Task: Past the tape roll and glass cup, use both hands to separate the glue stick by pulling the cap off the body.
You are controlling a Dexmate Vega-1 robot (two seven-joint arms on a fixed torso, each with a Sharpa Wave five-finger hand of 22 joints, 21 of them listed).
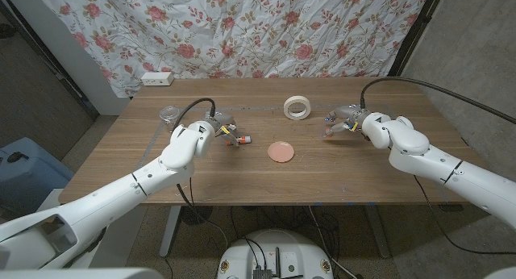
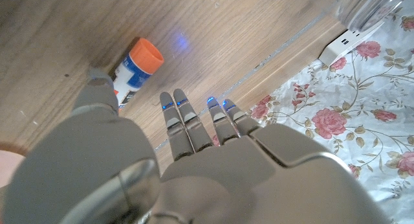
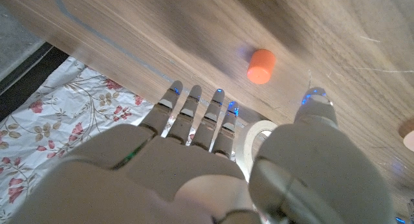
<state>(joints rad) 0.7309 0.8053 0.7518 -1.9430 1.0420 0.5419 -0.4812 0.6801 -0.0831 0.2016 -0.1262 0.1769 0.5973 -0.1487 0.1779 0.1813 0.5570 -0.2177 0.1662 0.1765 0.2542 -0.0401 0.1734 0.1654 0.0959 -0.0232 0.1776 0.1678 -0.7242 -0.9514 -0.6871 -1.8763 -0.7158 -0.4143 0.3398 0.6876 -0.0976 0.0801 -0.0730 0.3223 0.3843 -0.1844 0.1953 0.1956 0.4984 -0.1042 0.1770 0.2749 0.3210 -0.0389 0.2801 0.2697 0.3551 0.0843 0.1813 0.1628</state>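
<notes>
On the wooden table (image 1: 242, 182) the glue stick lies in two parts, well apart. The white-and-blue glue stick body with an orange end (image 1: 239, 139) lies on its side just beside the left hand (image 1: 219, 126); in the left wrist view the body (image 2: 134, 69) sits right by the thumb, apparently touching nothing, while the hand (image 2: 194, 166) holds its fingers (image 2: 183, 114) straight and spread over bare wood — it holds nothing. The small orange cap (image 3: 261, 66) lies on the table just beyond the right hand (image 3: 213, 159), whose fingers (image 3: 194, 107) are likewise extended and apart, empty. In the head view the right hand (image 1: 345, 122) hovers near the table's far right part, and the cap (image 1: 329, 136) shows as a small speck at its fingertips, too small to tell whether they touch. Between the two hands, toward the far edge, stands the white tape roll (image 1: 297, 108); the clear glass cup (image 1: 170, 114) stands just beyond the left hand. A flat round pink disc (image 1: 280, 151) lies near the middle, between body and cap. A white power strip (image 1: 157, 79) rests at the far left edge before the floral curtain (image 1: 266, 29).
</notes>
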